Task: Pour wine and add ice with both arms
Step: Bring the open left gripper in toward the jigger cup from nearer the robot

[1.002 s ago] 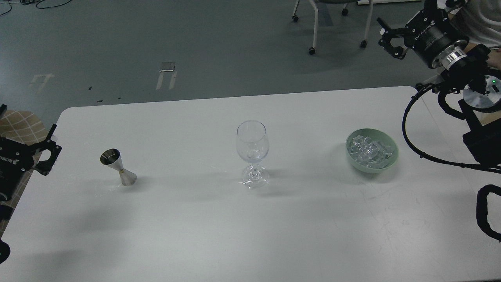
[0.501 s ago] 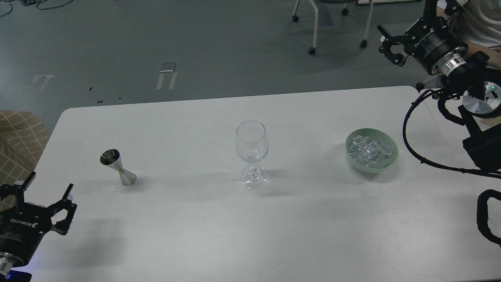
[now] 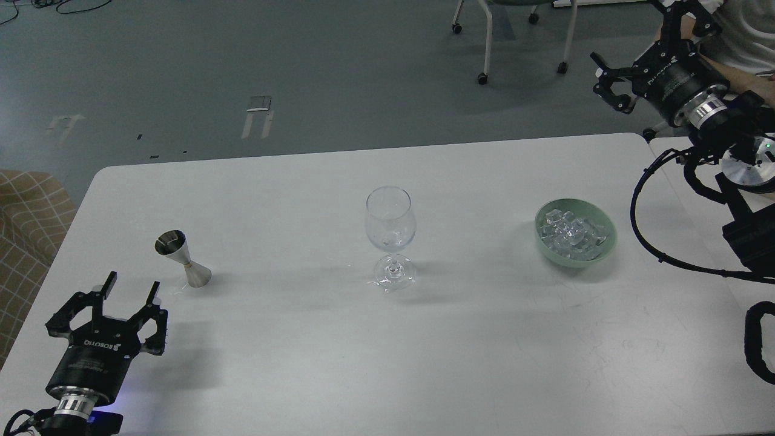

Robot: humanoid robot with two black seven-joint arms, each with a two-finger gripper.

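A steel jigger (image 3: 182, 259) stands at the left of the white table (image 3: 303, 351). A clear stemmed wine glass (image 3: 390, 236) stands upright at the middle. A pale green bowl (image 3: 609, 243) at the right holds a heap of clear ice cubes (image 3: 569, 231). I cannot make out the wine in the jigger or the glass. My left gripper (image 3: 133, 283) is open and empty over the table's front left, a little short of the jigger. My right gripper (image 3: 636, 39) is open and empty, high beyond the table's far right corner, away from the bowl.
Chair legs on casters (image 3: 484, 42) stand on the grey floor behind the table. A person in a white shirt (image 3: 748, 30) is at the top right by my right arm. A brown checked seat (image 3: 24, 230) is beyond the table's left edge.
My left gripper has swung in from the left edge and down over the table's front left, now pointing at the jigger. My right gripper has shifted slightly right and turned.
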